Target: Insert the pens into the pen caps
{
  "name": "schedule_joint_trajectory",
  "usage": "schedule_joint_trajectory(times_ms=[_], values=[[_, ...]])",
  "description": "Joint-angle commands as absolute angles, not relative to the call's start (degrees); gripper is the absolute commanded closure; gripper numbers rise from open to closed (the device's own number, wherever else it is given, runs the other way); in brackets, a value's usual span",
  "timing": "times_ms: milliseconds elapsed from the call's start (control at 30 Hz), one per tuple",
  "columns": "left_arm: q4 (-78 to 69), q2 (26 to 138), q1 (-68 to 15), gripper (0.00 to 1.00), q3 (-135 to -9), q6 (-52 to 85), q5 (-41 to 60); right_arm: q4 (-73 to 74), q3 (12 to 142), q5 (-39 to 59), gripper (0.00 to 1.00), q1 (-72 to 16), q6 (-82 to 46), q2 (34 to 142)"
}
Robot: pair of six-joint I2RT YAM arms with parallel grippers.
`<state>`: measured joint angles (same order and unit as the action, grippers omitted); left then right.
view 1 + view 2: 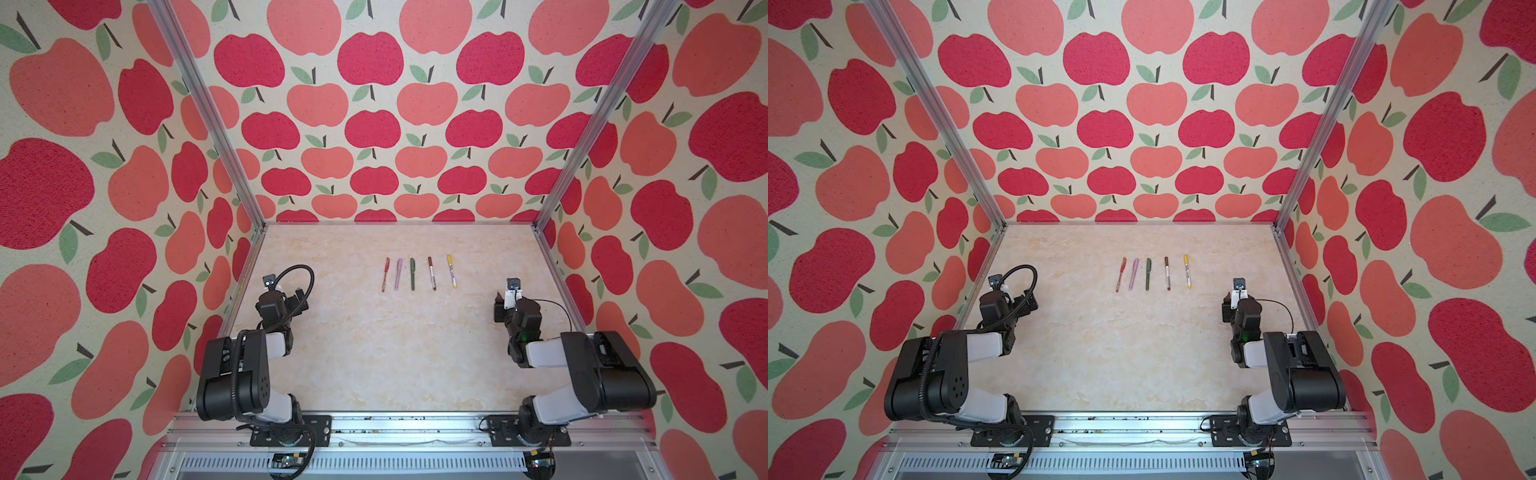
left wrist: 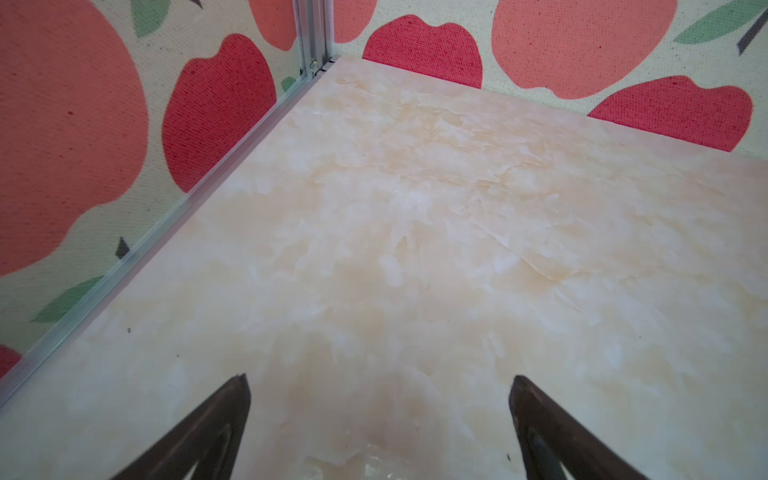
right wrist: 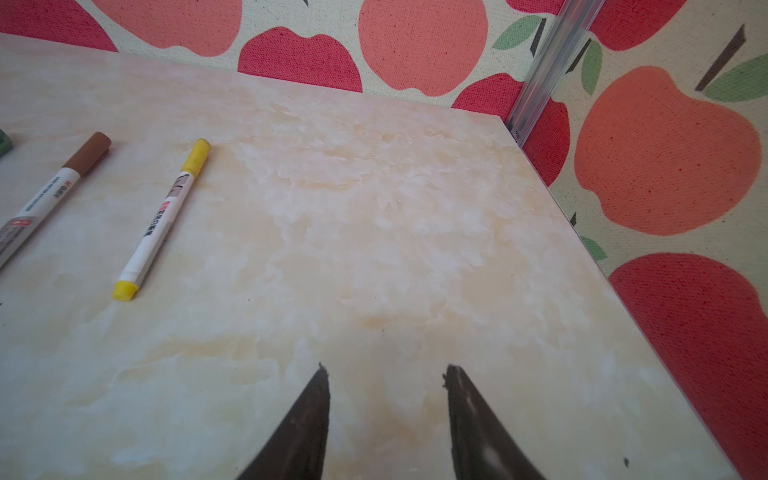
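Observation:
Five pens lie side by side at the far middle of the table in both top views: red, pink, dark green, white-and-brown and white-and-yellow. In the right wrist view the yellow cap and the brown cap sit on their pens' far ends. My left gripper is open over bare table near the left wall, far from the pens. My right gripper is open with nothing between its fingers, to the right of the yellow pen.
Apple-patterned walls with aluminium posts close in the marble-look table on three sides. Both arm bases stand on the rail along the front edge.

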<state>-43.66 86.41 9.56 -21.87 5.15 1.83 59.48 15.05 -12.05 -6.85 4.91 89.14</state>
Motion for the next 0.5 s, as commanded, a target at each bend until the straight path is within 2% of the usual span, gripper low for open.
schedule_joint_trajectory(times_ms=[0, 67, 167, 233, 300, 333, 467], values=[[-55.21, 91.56, 8.52, 0.01, -21.19, 0.85, 9.9, 67.38, 16.09, -9.59, 0.5, -6.35, 5.29, 92.19], [-52.27, 91.45, 7.58, 0.01, -22.43, 0.65, 7.54, 61.64, 17.96, -9.28, 0.49, -5.95, 4.58, 90.44], [-53.07, 91.82, 7.17, 0.01, -22.39, 0.34, 6.88, 58.0, 20.56, -10.95, 0.39, -5.8, 4.28, 91.02], [-53.28, 91.94, 7.16, 0.01, -22.42, 0.35, 6.87, 56.15, 21.24, -7.73, 0.32, -4.12, 2.99, 90.89], [-52.87, 91.83, 7.2, 0.01, -22.5, 0.35, 6.84, 55.82, 21.29, -7.34, 0.04, -3.95, 2.82, 90.87], [-53.19, 91.94, 7.14, 0.01, -22.46, 0.35, 6.8, 55.85, 21.4, -7.25, 0.01, -3.95, 2.81, 90.92], [-53.08, 91.93, 6.9, 0.01, -22.5, 0.18, 6.24, 55.75, 21.32, -7.1, 0.01, -3.83, 2.72, 90.85]])
